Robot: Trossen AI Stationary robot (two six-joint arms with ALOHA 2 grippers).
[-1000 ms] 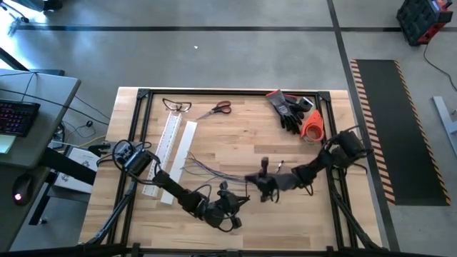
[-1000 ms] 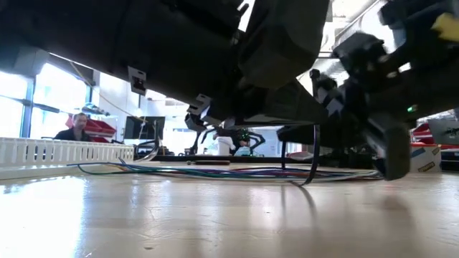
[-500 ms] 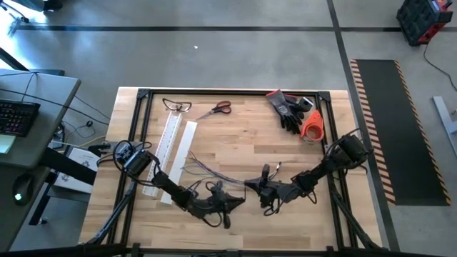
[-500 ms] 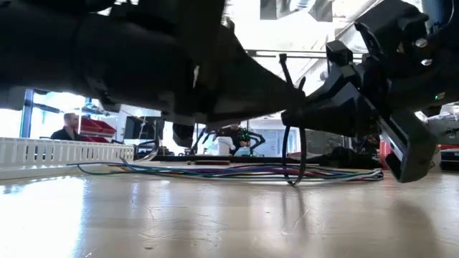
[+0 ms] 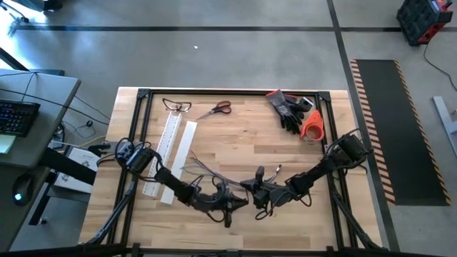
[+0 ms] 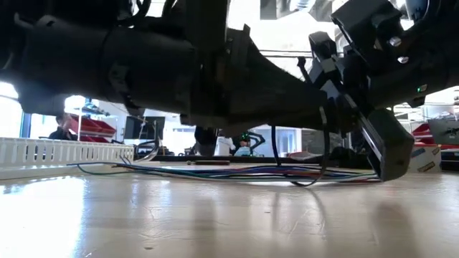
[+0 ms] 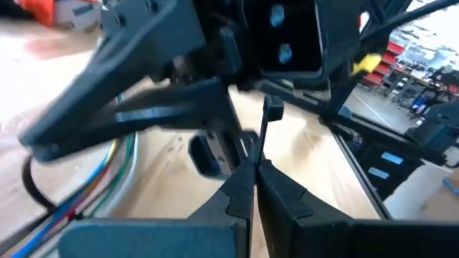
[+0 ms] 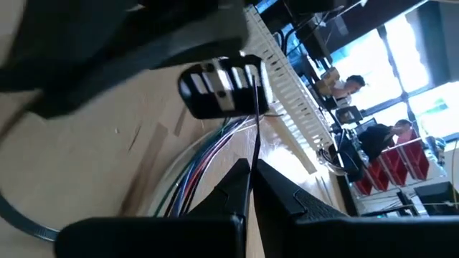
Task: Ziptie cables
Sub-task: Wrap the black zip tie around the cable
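Pinching the ziptie [image 7: 262, 136] in both clenched end effectors [image 5: 230, 202] [image 5: 258, 193], I risk it slipping off the cables [image 6: 237, 172].

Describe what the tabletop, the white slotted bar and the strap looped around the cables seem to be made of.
Tabletop: pale wood, apparently planks, with visible grain and a soft sheen in the low view. White slotted bar: likely molded plastic, uniformly white with even comb-like slots. Strap around the cables: thin, black, springy, probably a nylon zip tie. Both shut grippers, left and right, pinch it.
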